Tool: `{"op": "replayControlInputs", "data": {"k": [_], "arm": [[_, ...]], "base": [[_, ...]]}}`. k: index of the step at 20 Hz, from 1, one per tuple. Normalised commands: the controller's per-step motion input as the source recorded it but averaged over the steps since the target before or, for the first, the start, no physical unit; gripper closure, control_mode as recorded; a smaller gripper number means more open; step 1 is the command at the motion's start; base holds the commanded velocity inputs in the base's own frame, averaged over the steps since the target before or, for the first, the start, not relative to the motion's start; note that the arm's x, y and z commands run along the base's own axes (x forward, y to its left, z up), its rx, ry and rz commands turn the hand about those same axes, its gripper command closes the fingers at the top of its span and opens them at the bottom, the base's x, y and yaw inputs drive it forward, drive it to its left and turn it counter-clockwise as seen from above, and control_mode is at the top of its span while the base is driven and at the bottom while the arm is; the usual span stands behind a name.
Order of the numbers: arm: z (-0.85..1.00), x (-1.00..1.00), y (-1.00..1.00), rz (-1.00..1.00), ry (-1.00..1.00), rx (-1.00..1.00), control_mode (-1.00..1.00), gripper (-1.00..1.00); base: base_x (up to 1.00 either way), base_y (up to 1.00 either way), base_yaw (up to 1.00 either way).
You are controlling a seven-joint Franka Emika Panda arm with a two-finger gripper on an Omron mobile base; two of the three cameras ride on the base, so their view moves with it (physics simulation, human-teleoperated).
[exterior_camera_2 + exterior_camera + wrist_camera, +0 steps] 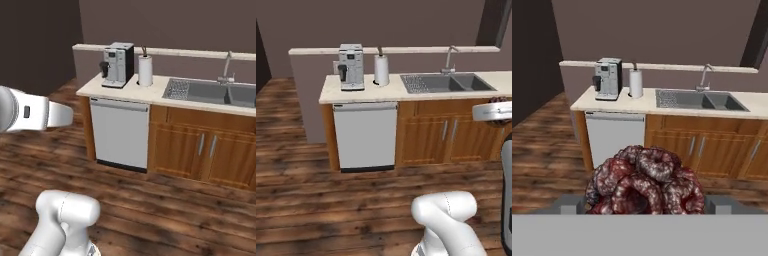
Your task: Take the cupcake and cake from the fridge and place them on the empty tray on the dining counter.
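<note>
- One cake, a dark red mound of marbled swirls, sits between the two fingers of the gripper at the bottom of the hand view.
- Gripper state: the jaws stand wide and are clamped on the cake, one finger at each side of it. The cake is carried in the air, clear of the wooden floor.
- Position of the cake: in front of the sink and well apart from it, out over the floor. In the left base view a sliver of dark red shows at the hand, at the right edge of the picture, in front of the sink's right end.
- Sink: a grey double basin set in a pale stone counter, with a faucet behind it.
- Left of the sink: a white paper towel roll stands upright on the counter. Further left of the sink, just beside the roll, stands a silver and black coffee machine.
- Below the sink: brown wooden cabinet doors with bar handles. Below and left of the sink: a white dishwasher front.
- Behind the sink: a raised ledge with a pale top runs along the back of the counter.
</note>
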Motion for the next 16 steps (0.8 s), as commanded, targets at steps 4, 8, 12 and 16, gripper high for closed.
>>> {"op": "replayControlInputs", "data": {"k": [4, 8, 12, 16], "arm": [[0.0, 0.0, 0.0, 0.0, 0.0, 0.0, 1.0, 1.0], [0.0, 0.0, 0.0, 0.0, 0.0, 0.0, 1.0, 1.0], [0.0, 0.0, 0.0, 0.0, 0.0, 0.0, 1.0, 1.0], [0.0, 0.0, 0.0, 0.0, 0.0, 0.0, 1.0, 1.0]], "base": [[0.28, 1.0, -0.03], [0.03, 1.0, 0.0], [0.19, 1.0, 0.0], [0.87, 1.0, -0.07]]}}
